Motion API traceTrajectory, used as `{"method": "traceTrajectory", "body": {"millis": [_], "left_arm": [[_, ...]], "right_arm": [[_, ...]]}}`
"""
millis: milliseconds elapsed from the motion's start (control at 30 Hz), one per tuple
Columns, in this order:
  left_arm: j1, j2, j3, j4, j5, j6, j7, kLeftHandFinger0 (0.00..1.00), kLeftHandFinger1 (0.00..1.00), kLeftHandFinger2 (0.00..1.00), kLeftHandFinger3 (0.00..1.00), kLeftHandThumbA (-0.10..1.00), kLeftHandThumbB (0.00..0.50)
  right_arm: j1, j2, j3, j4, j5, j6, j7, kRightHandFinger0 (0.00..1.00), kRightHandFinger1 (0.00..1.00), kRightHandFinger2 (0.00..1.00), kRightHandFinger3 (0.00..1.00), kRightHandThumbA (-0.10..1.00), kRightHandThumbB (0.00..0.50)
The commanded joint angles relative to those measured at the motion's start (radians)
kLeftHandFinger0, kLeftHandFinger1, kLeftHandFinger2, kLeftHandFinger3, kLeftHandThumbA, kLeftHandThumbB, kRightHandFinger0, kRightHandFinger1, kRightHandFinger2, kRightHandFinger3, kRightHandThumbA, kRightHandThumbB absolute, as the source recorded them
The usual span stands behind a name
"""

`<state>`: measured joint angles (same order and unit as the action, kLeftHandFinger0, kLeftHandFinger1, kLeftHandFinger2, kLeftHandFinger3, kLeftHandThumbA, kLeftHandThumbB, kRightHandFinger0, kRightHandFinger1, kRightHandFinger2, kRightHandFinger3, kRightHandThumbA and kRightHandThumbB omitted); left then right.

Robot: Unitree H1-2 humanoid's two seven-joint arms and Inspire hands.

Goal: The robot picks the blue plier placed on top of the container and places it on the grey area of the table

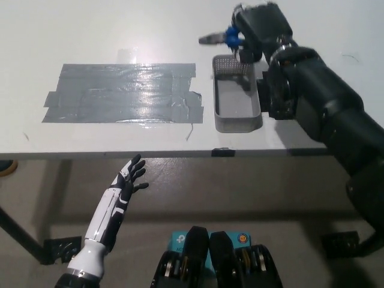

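White table (120, 24) lies bare around the right hand (259, 25) grasping the pliers (223, 38) beyond the container's (237, 123) far edge, grey patch (123, 92) at its left; left hand (129, 177) hangs released below the table edge.

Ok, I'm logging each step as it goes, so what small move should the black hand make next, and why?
Probably carry it left. The black right hand holds the blue-handled metal plier clear above the far end of the grey mesh container, while the grey taped area lies to the left. The white left hand rests open below the table edge.
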<state>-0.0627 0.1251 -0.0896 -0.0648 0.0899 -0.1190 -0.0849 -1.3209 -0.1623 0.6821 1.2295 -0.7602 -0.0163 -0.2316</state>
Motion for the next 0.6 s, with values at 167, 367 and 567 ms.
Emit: {"method": "traceTrajectory", "body": {"millis": [167, 367, 567], "left_arm": [[-0.007, 0.015, 0.003, -0.04, 0.008, -0.009, -0.009, 0.87, 0.94, 1.0, 0.99, 1.0, 0.0], [-0.011, 0.009, -0.003, -0.031, 0.017, -0.033, -0.003, 0.91, 0.99, 1.0, 1.0, 1.0, 0.0], [0.004, 0.006, -0.013, -0.054, 0.024, -0.025, -0.006, 1.0, 1.0, 1.0, 1.0, 1.0, 0.0]], "right_arm": [[-0.133, 0.058, -0.023, 0.018, 0.0, -0.045, -0.123, 0.0, 0.39, 0.79, 0.19, -0.1, 0.189], [-0.13, 0.138, -0.064, 0.046, 0.042, -0.038, -0.099, 0.0, 0.28, 0.64, 0.43, -0.1, 0.276], [-0.119, 0.231, -0.11, 0.085, 0.065, -0.027, -0.083, 0.0, 0.26, 0.72, 0.27, -0.1, 0.228]]}}
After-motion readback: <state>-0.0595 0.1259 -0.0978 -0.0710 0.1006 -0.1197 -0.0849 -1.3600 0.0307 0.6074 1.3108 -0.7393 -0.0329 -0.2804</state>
